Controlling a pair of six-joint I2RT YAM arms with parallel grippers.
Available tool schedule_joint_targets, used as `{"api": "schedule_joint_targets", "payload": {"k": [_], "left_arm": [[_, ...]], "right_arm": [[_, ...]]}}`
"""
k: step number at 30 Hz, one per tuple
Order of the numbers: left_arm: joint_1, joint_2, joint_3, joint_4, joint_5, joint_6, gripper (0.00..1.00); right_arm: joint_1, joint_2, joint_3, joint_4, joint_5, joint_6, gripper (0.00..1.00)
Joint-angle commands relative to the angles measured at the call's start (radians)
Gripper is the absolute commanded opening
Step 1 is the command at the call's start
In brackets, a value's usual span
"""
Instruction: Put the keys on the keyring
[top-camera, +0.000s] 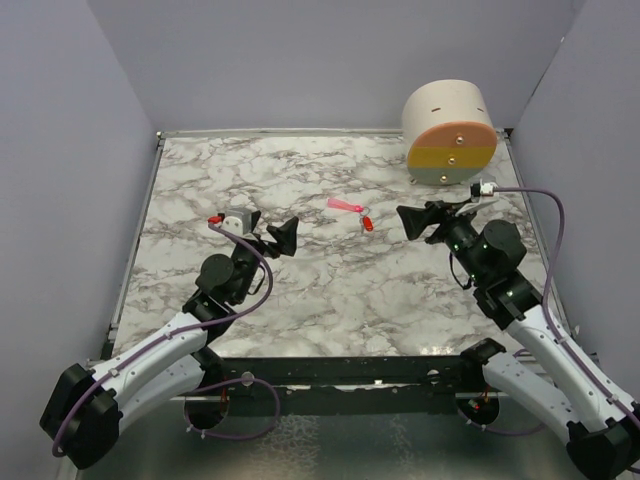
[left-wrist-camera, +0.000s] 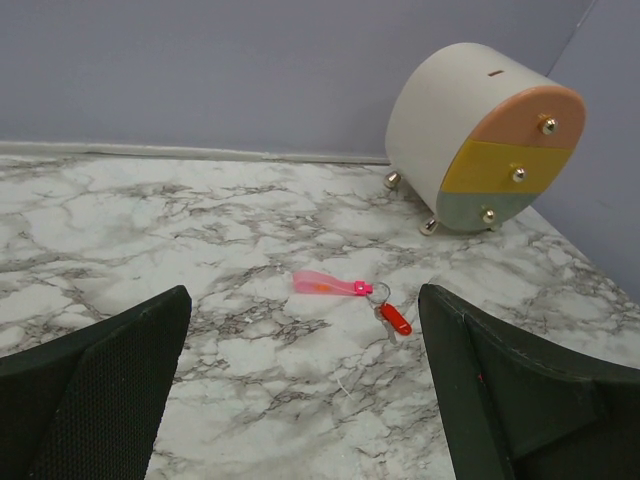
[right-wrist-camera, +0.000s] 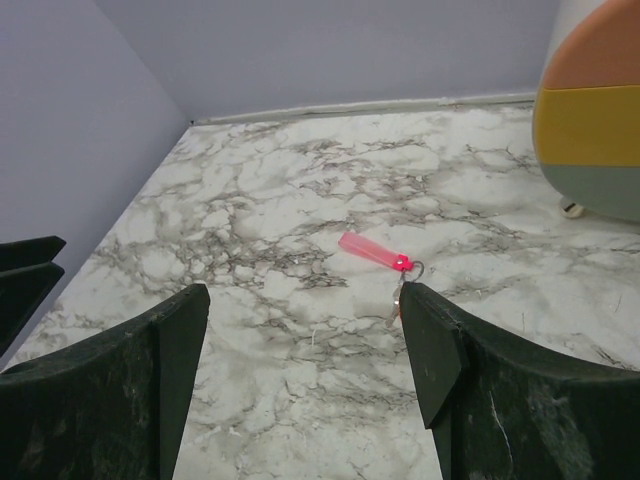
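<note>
Top external view: both arms reach in over the marble table. The left gripper is open as wide as it goes and has nothing in it. The right gripper is open too, a bit less wide, and it is empty as well. The keyring lies flat on the table between them, a little farther back. The key with the red head lies right at its end, on the side near the right gripper. A round box stands in the far right corner, well apart from it all.

Left wrist view: I see the keyring in the gap between my two fingers. Its pink strap points left and the small metal ring sits at the right end. The key touches the ring. I cannot tell if it is on the ring already or just lying beside it.

Right wrist view: the strap shows well, but the key is half hidden behind my right finger.

So I cannot say whether the job is done, with the key on the ring, or not. Both things are tiny and flat.
</note>
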Motion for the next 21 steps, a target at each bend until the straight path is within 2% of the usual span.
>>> {"api": "schedule_joint_targets", "payload": {"k": [1,5,8,13,16,21], "left_arm": [[-0.004,-0.001,0.000,-0.006,-0.023,0.002,0.99],[-0.004,-0.006,0.000,-0.019,-0.039,-0.002,0.99],[-0.004,-0.031,-0.016,-0.029,-0.093,-0.013,0.99],[-0.004,-0.103,-0.046,-0.062,-0.202,-0.020,0.99],[-0.004,-0.152,-0.067,-0.081,-0.262,-0.028,0.99],[-0.004,-0.221,-0.102,-0.089,-0.333,-0.036,0.99]], "right_arm": [[-0.001,-0.035,-0.010,0.013,0.009,0.015,0.78],[0.000,-0.087,-0.041,0.010,0.170,0.094,0.80],[0.000,-0.177,-0.116,0.046,0.337,0.172,0.90],[0.000,-0.286,-0.181,0.023,0.589,0.278,0.91],[0.000,-0.312,-0.187,0.007,0.636,0.294,0.92],[0.000,-0.296,-0.186,0.022,0.612,0.280,0.93]]}}
